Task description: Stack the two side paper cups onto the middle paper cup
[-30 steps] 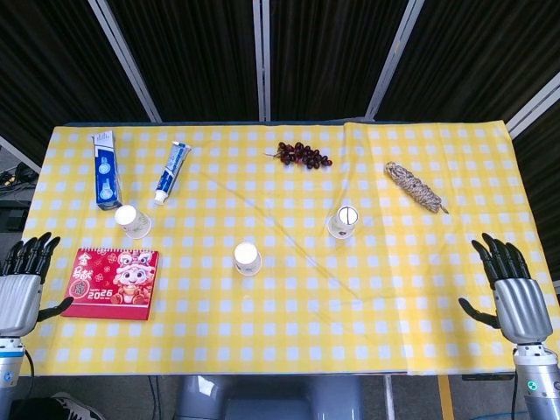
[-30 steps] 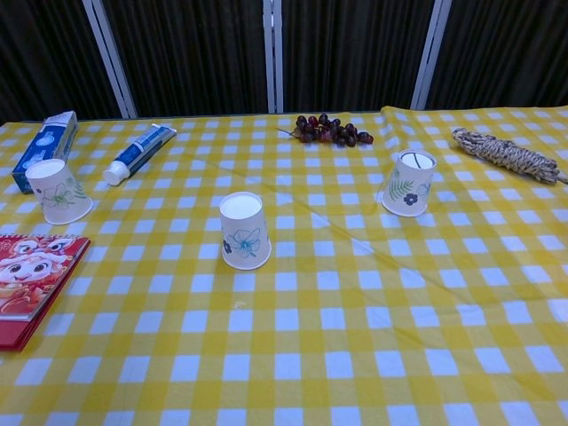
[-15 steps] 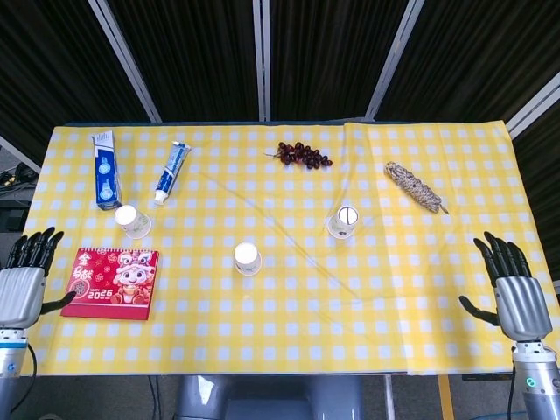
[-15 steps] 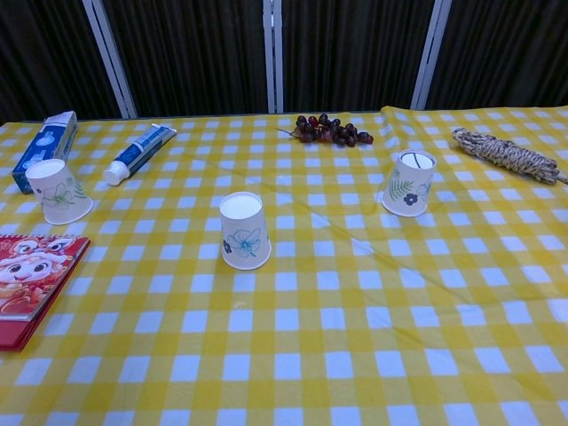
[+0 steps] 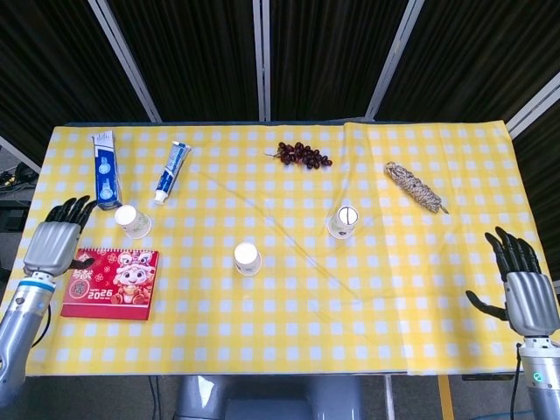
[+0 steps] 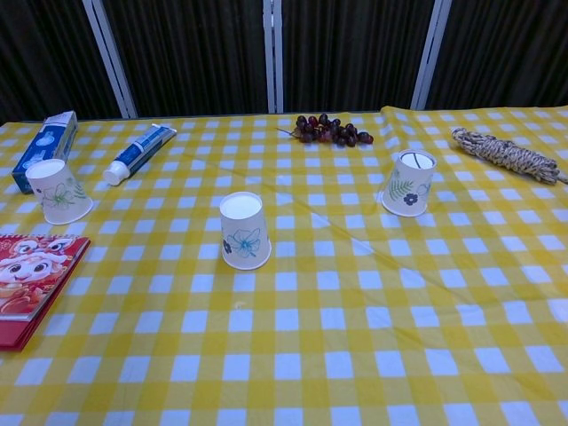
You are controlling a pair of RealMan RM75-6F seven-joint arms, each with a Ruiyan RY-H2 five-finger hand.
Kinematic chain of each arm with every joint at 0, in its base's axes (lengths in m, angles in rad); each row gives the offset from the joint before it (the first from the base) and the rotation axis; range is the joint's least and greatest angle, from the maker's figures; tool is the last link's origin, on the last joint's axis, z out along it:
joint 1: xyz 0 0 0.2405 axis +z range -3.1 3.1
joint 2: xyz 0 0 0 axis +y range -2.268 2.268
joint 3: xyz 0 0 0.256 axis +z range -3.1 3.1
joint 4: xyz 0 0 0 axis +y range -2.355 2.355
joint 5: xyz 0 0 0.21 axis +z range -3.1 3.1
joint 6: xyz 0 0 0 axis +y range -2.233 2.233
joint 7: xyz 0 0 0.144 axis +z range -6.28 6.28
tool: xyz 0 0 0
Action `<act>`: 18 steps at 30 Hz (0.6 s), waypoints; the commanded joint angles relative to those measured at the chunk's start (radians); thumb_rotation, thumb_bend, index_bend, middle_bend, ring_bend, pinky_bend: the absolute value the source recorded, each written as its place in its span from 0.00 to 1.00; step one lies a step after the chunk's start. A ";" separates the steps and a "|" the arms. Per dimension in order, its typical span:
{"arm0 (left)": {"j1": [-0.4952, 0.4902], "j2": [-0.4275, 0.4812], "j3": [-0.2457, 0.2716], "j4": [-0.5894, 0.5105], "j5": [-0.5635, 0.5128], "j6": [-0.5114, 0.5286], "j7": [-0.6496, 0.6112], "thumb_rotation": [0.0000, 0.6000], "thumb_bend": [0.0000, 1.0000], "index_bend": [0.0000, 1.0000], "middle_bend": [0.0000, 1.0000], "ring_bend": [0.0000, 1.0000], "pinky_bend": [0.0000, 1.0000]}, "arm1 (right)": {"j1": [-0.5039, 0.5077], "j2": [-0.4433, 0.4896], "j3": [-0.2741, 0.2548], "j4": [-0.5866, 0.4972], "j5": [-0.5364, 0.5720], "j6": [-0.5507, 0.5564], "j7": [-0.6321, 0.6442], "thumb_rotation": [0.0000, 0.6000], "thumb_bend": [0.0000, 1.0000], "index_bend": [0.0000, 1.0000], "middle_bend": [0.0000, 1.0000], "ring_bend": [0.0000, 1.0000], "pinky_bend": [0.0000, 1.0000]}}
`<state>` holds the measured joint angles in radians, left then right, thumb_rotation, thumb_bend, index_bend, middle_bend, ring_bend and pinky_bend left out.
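Three paper cups stand upside down and well apart on a surface (image 5: 289, 332) draped in yellow-and-white check. The middle paper cup (image 5: 247, 258) (image 6: 245, 230) sits near the centre; the left paper cup (image 5: 132, 220) (image 6: 59, 190) lies at its ten o'clock in the head view, and the right paper cup (image 5: 343, 222) (image 6: 408, 182) at its two o'clock.

The left robot hand (image 5: 58, 239) hovers at nine o'clock of the left cup, near it but not touching, fingers apart and holding nothing. The right robot hand (image 5: 521, 285) hangs off the surface's right edge, well apart from every cup, fingers likewise spread and empty. Neither appears in the chest view.

A red 2026 calendar (image 5: 111, 283) (image 6: 27, 284) lies just below the left cup. Along the far side rest a toothpaste box (image 5: 106, 170) (image 6: 44, 147), a toothpaste tube (image 5: 172, 171) (image 6: 138, 152), a bunch of dark grapes (image 5: 302, 155) (image 6: 331, 130) and a bundle of twine (image 5: 416, 186) (image 6: 506, 153).
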<state>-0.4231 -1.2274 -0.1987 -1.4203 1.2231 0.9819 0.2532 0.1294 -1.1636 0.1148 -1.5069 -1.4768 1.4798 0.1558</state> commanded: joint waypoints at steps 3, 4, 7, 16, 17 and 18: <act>-0.110 -0.036 -0.032 0.093 -0.095 -0.126 0.022 1.00 0.04 0.12 0.00 0.02 0.17 | 0.003 0.001 0.004 0.009 0.010 -0.012 0.011 1.00 0.08 0.03 0.00 0.00 0.00; -0.122 -0.043 -0.035 0.104 -0.104 -0.136 0.022 1.00 0.05 0.12 0.00 0.03 0.17 | 0.004 0.001 0.004 0.011 0.013 -0.015 0.012 1.00 0.08 0.03 0.00 0.00 0.00; -0.163 -0.066 -0.037 0.143 -0.127 -0.180 0.029 1.00 0.09 0.13 0.00 0.04 0.17 | 0.007 -0.003 0.007 0.020 0.025 -0.028 0.013 1.00 0.08 0.03 0.00 0.00 0.00; -0.234 -0.141 -0.010 0.239 -0.196 -0.254 0.065 1.00 0.10 0.23 0.03 0.10 0.24 | 0.010 -0.007 0.013 0.033 0.043 -0.043 0.019 1.00 0.08 0.04 0.00 0.00 0.00; -0.239 -0.149 -0.007 0.252 -0.202 -0.256 0.066 1.00 0.09 0.23 0.04 0.11 0.24 | 0.010 -0.007 0.013 0.034 0.043 -0.043 0.020 1.00 0.08 0.04 0.00 0.00 0.00; -0.242 -0.157 -0.006 0.262 -0.208 -0.258 0.065 1.00 0.09 0.24 0.04 0.11 0.25 | 0.010 -0.007 0.014 0.035 0.044 -0.043 0.020 1.00 0.08 0.04 0.00 0.00 0.00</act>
<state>-0.6569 -1.3709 -0.2099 -1.1738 1.0261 0.7297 0.3159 0.1394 -1.1708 0.1283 -1.4722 -1.4327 1.4364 0.1761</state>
